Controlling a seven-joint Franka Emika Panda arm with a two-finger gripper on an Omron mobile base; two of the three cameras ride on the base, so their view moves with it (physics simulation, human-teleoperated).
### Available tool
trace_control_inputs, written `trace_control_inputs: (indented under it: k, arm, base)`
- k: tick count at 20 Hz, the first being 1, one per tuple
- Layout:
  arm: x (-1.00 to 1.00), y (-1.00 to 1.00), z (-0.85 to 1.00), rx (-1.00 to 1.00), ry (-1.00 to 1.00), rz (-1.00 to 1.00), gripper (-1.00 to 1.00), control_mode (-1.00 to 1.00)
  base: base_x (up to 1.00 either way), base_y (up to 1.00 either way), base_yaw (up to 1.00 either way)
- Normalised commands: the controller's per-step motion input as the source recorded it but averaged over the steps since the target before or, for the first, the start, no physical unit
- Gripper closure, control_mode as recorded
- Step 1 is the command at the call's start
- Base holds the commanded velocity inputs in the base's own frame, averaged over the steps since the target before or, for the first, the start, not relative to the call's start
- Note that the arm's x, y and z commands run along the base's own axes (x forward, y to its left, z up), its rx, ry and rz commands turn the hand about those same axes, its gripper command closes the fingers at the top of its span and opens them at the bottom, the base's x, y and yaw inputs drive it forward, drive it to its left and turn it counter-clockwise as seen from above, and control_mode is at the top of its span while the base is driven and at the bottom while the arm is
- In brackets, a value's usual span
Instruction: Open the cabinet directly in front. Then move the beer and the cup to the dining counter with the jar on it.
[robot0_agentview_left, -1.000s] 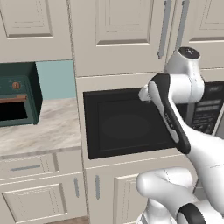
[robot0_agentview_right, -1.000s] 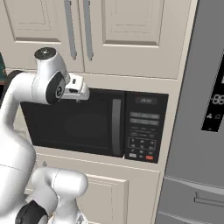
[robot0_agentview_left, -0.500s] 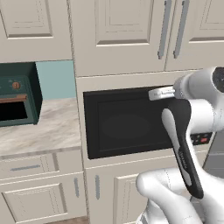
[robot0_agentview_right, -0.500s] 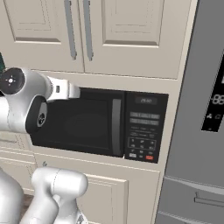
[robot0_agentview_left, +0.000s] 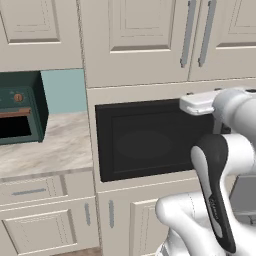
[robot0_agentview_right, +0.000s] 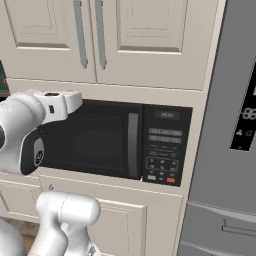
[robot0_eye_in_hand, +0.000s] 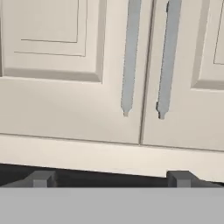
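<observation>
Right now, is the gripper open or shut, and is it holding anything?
Gripper: open, fingers spread wide, holding nothing; it faces the closed cream double-door cabinet.

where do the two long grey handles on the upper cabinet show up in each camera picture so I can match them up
Left base view: the handles hang at the upper right, above the black microwave.
Right base view: the handles hang at the upper left, above the microwave.
Hand view: the handles run down from the top edge at centre, either side of the door seam.
Shared landmark: the closed cream cabinet doors' centre seam between the handles.
</observation>
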Motion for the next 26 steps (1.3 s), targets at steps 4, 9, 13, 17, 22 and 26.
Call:
trace_control_inputs:
  k: [4,9,13,17,22,26]
  arm:
    - [-0.41,0.0,0.55,0.0,-0.41,0.0,-1.0,-1.0]
    - [-0.24,0.0,0.51,0.0,-0.34,0.0,-1.0,-1.0]
    - [0.02,0.0,0.04,0.0,0.0,0.0,-1.0,-1.0]
    - [0.37,-0.01,0.2,0.01,0.0,0.0,-1.0,-1.0]
    - [0.56,0.0,0.25,0.0,0.0,0.0,-1.0,-1.0]
    - [0.54,-0.09,0.22,0.03,0.0,0.0,-1.0,-1.0]
  base:
    - [0.0,0.0,0.0]
    - [0.0,0.0,0.0]
    - [0.0,0.0,0.0]
    - [0.0,0.0,0.0]
    - [0.0,0.0,0.0]
    - [0.0,0.0,0.0]
